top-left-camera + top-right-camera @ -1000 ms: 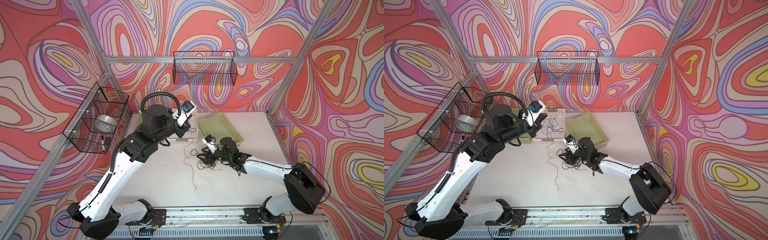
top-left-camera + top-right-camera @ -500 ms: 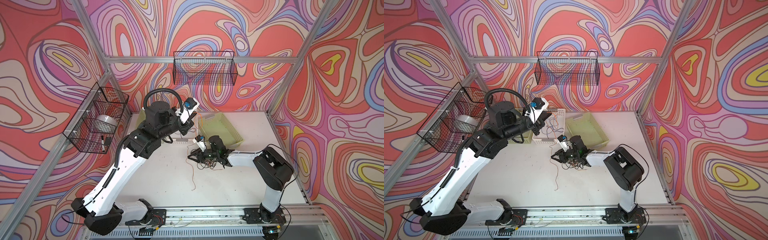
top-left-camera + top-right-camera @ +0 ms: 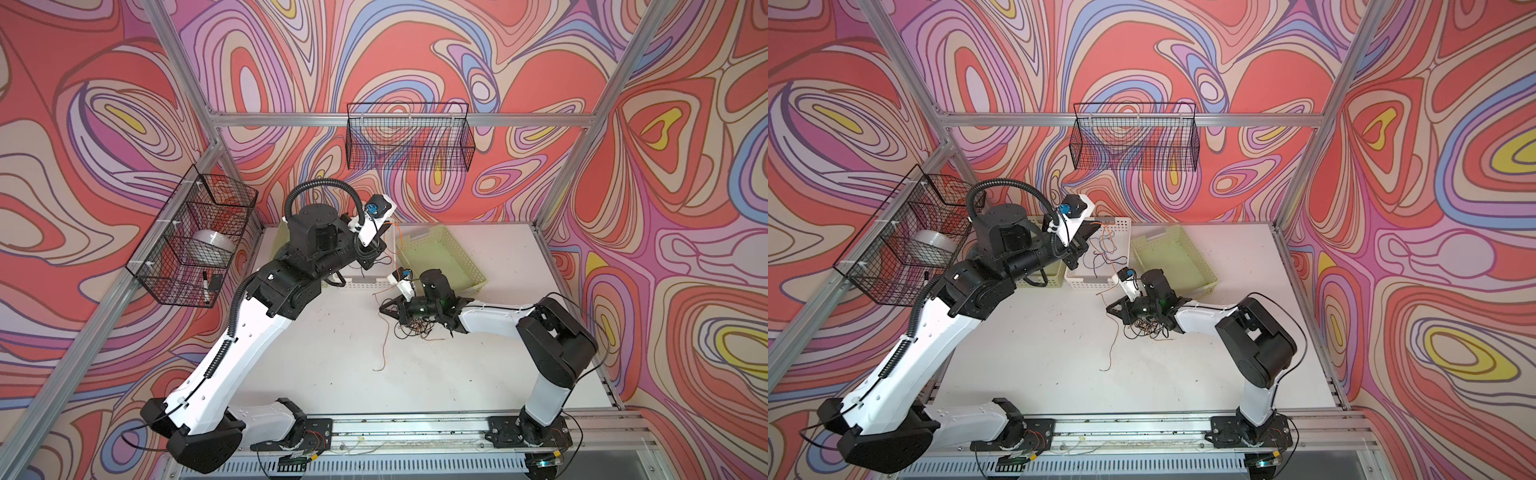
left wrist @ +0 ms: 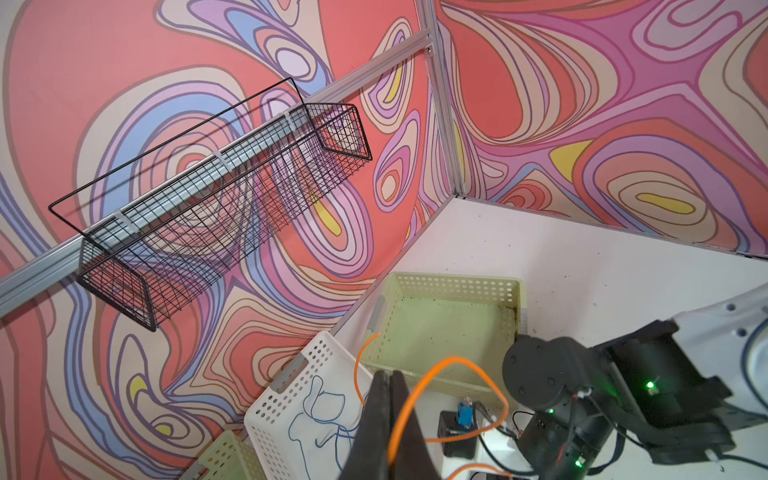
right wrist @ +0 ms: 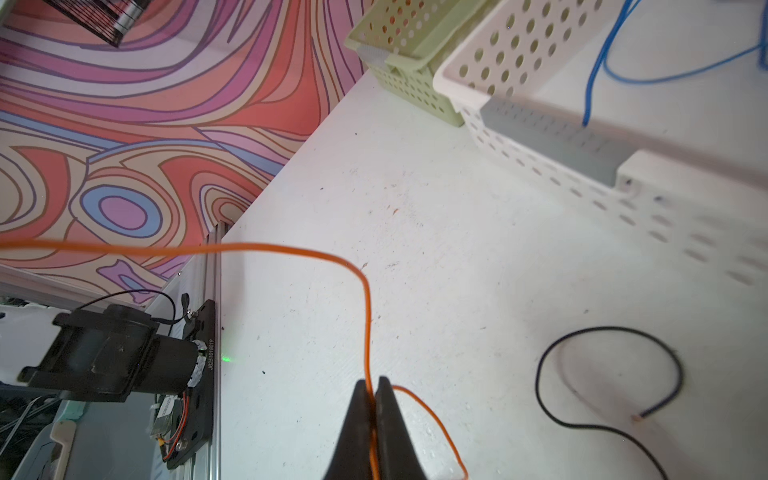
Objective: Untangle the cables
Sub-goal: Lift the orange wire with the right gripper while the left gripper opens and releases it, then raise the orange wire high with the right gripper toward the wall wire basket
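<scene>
Pinching thin orange wire (image 5: 367,316), both clamp shut: left claw (image 4: 388,374) above a white perforated basket (image 4: 282,399), right claw (image 5: 374,380) near the white counter (image 5: 415,249).

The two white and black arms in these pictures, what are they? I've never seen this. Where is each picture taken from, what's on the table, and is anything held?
They are two robot arms, left arm and right arm, mounted at a white table, each ending in a pincer. Two pictures look down from overhead, nearly alike; the other two come from a camera on each wrist. On the table lie a tangle of thin dark and orange cables, a white perforated plastic basket holding thin blue cables, and a pale green perforated basket. The left pincer is shut on a thin orange cable; the right pincer also pinches an orange cable. Whether it is the same one, I cannot tell.
</scene>
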